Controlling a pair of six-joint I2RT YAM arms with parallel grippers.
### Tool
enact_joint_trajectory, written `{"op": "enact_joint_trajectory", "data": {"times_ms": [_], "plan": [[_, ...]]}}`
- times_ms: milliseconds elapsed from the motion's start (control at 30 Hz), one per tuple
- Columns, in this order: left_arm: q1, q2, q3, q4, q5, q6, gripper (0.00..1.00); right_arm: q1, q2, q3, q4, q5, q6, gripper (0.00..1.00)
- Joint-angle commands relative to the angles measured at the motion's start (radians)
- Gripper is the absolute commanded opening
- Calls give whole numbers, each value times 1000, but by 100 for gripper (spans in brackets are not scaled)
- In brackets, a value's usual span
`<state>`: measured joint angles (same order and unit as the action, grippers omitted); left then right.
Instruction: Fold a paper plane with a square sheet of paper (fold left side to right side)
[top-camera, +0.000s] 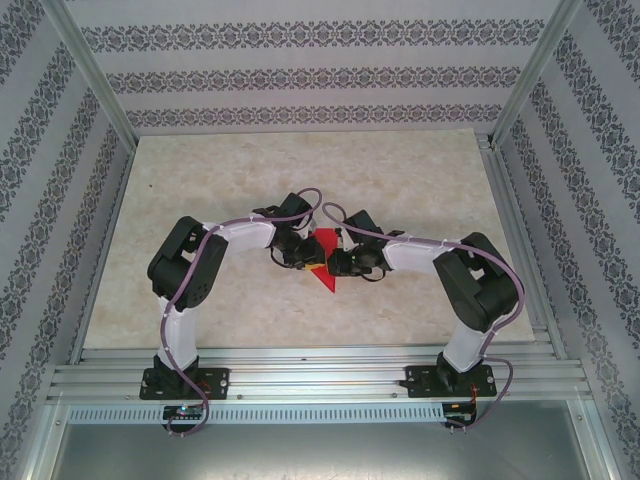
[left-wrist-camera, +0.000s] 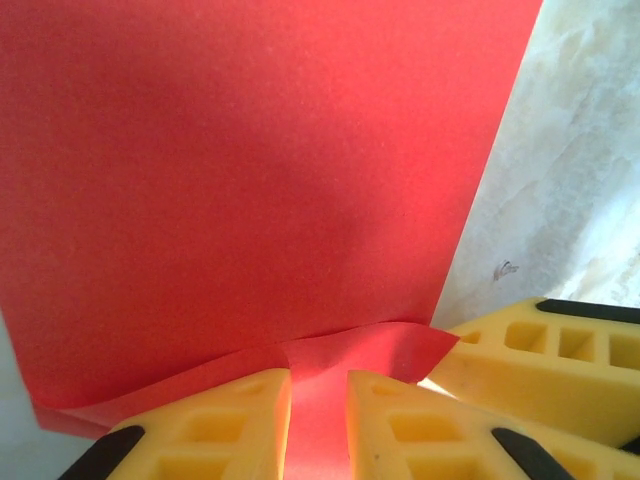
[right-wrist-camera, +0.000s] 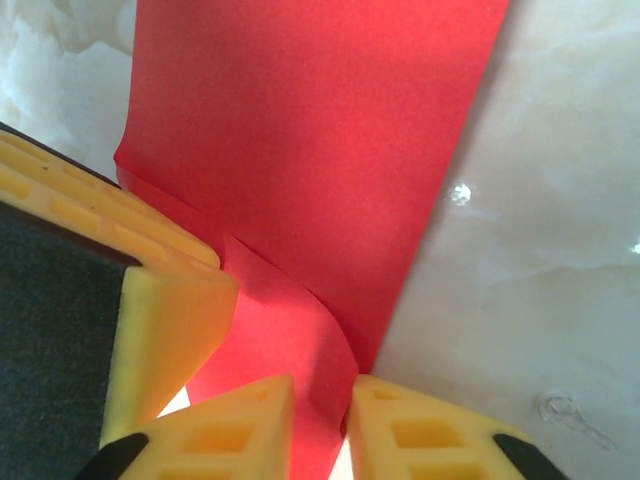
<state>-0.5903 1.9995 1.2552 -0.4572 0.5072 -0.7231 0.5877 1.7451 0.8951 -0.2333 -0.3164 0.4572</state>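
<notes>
**Near edge.** Metal rail carrying both arm bases. Left arm and right arm rise from it and bend inward toward the middle of the desk.

**Left tool**. Meets the right tool over the centre of the desk. In its wrist view, left tool has yellow fingers a narrow gap apart. Red paper shows in that gap, and a lifted, curled edge of paper rises just beyond the fingertips. The paper is not pinched flat. One yellow finger of the other tool lies just beside it on the right.

**Right tool**. In its wrist view, right tool has jaws slightly apart. A raised fold of the paper runs between them. A yellow finger of the left tool sits close on the left, touching the paper's edge.

**Red sheet of paper**. Lies on the desk between and under the two tools, partly covered by them. From above it reads as a creased shape with a point toward the near edge. In the wrist views it is flat beyond the fingers, with one straight edge against bare desk.

**Far side.** Pale marbled desk surface, then patterned walls.
</notes>
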Motion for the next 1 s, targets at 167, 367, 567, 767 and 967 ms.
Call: {"op": "enact_joint_trajectory", "data": {"times_ms": [167,367,567,767,967], "plan": [[-8,2,-11,-8,-44,6,24,-11,-188,-77,5,-56,44,33],[-6,7,-8,-6,-46,1,24,62,-209,-162,144,-132,137,29],[-7,12,-3,-10,-51,2,24,101,-160,-165,192,-135,161,27],[-7,14,4,-18,-54,5,24,102,-104,-141,162,-123,150,26],[-7,16,9,-21,-58,9,24,97,-82,-129,96,-93,119,25]]}}
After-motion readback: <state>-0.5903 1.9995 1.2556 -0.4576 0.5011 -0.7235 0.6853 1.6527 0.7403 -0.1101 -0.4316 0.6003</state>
